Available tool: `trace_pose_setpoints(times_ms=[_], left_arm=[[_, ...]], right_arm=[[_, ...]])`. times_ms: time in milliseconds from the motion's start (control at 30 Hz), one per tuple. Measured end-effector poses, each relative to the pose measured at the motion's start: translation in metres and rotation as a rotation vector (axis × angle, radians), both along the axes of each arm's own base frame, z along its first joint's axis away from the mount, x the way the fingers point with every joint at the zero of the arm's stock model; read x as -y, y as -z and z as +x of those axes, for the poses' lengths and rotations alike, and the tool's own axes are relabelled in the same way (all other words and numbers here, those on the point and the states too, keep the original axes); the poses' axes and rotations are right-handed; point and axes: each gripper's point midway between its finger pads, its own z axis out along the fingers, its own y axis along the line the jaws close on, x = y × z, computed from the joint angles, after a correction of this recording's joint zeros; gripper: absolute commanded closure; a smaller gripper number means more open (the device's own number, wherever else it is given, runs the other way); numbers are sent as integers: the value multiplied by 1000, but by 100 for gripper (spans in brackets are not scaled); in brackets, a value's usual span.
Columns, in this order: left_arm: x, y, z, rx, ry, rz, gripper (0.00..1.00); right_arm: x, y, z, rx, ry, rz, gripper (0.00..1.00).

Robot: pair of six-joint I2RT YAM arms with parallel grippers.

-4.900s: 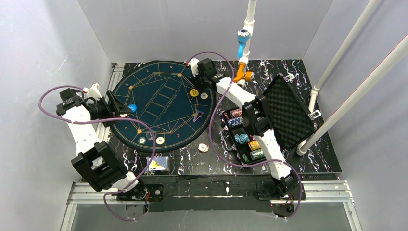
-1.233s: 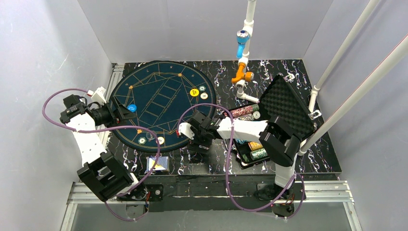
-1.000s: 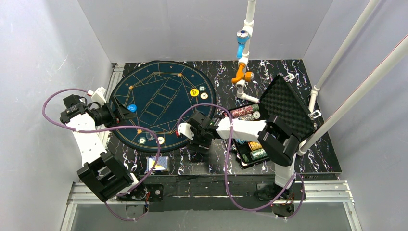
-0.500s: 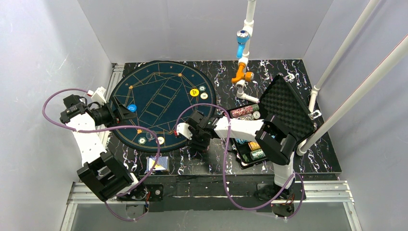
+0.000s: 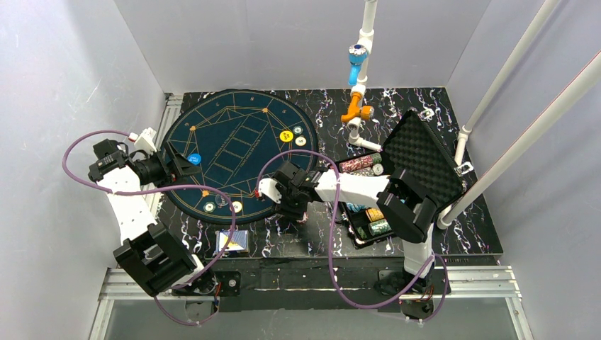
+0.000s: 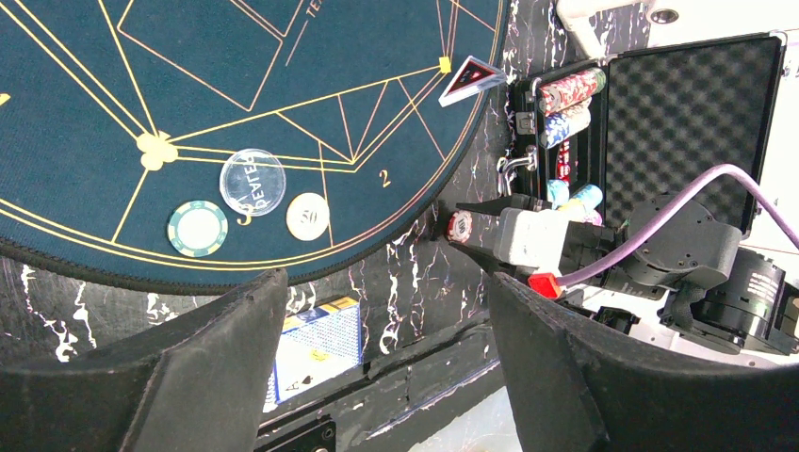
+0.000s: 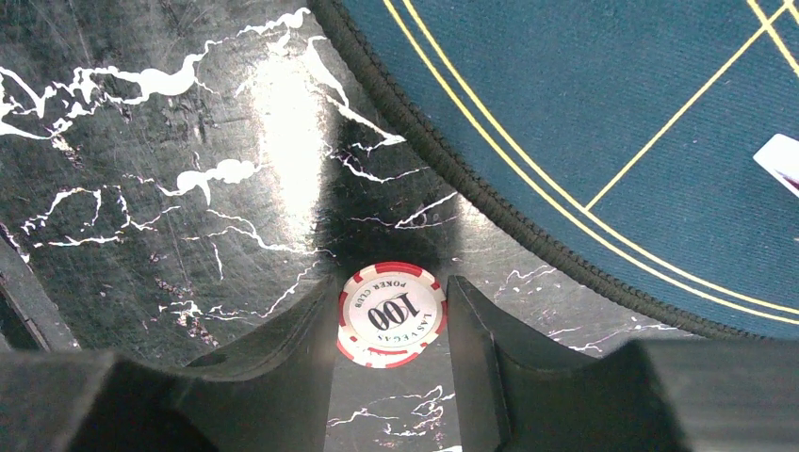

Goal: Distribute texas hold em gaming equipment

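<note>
Left gripper (image 6: 384, 281) stands wide, holding nothing, above the round felt mat's (image 5: 234, 120) left edge, near a blue chip (image 5: 195, 159). Right gripper (image 7: 391, 285) has a red-and-white 100 chip (image 7: 391, 320) between its fingers, just off the mat's near-right edge, over the black marbled tabletop (image 7: 141, 188).

Seen from above, the right end effector (image 5: 298, 212) covers the red-and-white chip (image 7: 390, 314). The right wrist view's edge cuts off a white piece (image 7: 782, 158), which cannot be identified.
</note>
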Motion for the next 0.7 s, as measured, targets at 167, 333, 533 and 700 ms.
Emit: trace_pose_setpoints(times_ms=[167,333,533,700], left_arm=[[0,0,0,-1,-1,-1,24],[1,-1,0,2,-1,-11,24],[7,-12,2,32,1,-78,24],[9,-29,6,89,-8,-162,24]], right_arm=[[-2,-2,1,2,2,5,54],[-22,-23,13,34,3,59,55],[-64,-49,35,78,7,156,56],[-102,-53,50,66,26,223,57]])
